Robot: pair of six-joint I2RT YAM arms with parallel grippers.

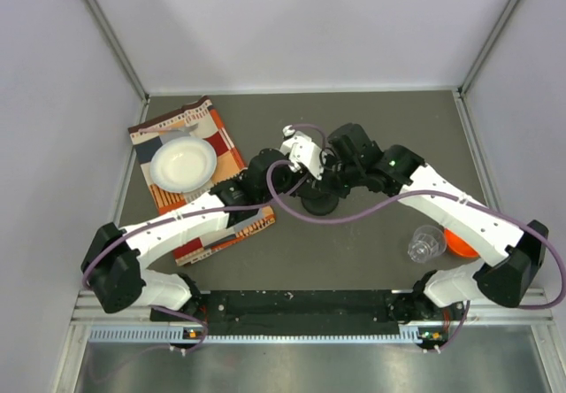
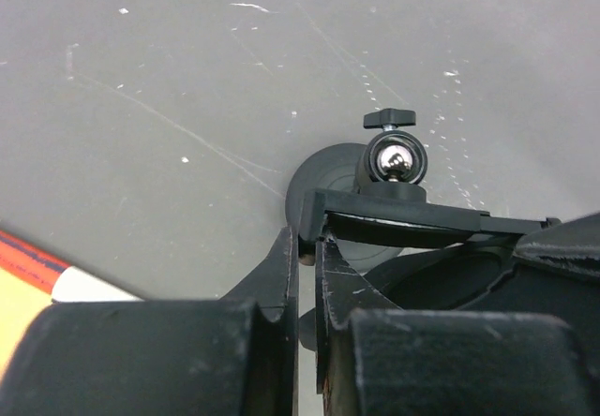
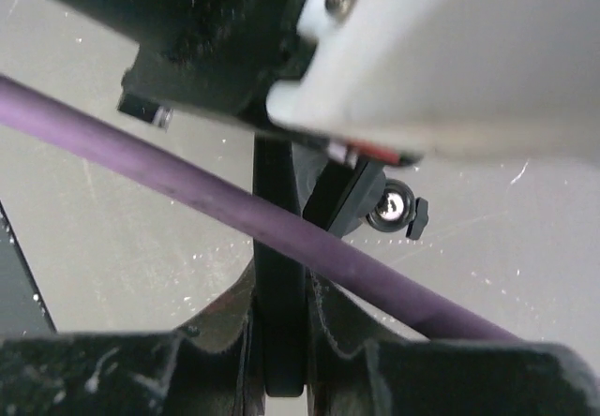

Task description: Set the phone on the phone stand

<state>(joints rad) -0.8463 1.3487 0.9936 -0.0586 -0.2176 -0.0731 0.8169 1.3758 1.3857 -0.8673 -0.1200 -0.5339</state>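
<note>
The phone stand (image 1: 319,203) stands mid-table, with both arms meeting over it. In the left wrist view I see its disc base (image 2: 319,174), chrome ball joint (image 2: 395,161) and the flat black phone (image 2: 412,212). My left gripper (image 2: 307,244) is shut on the phone's left end; it also shows in the top view (image 1: 296,179). My right gripper (image 3: 278,280) is shut on the phone (image 3: 278,336), a thin black slab seen edge-on, right beside the stand's ball joint (image 3: 390,204). In the top view the right gripper (image 1: 336,176) and the arms hide the phone.
An orange-checked cloth (image 1: 221,145) with a white bowl (image 1: 183,163) lies at the left. A clear plastic cup (image 1: 426,243) and an orange object (image 1: 461,244) sit at the right front. A purple cable (image 3: 187,186) crosses the right wrist view, under the left arm's white housing (image 3: 450,51).
</note>
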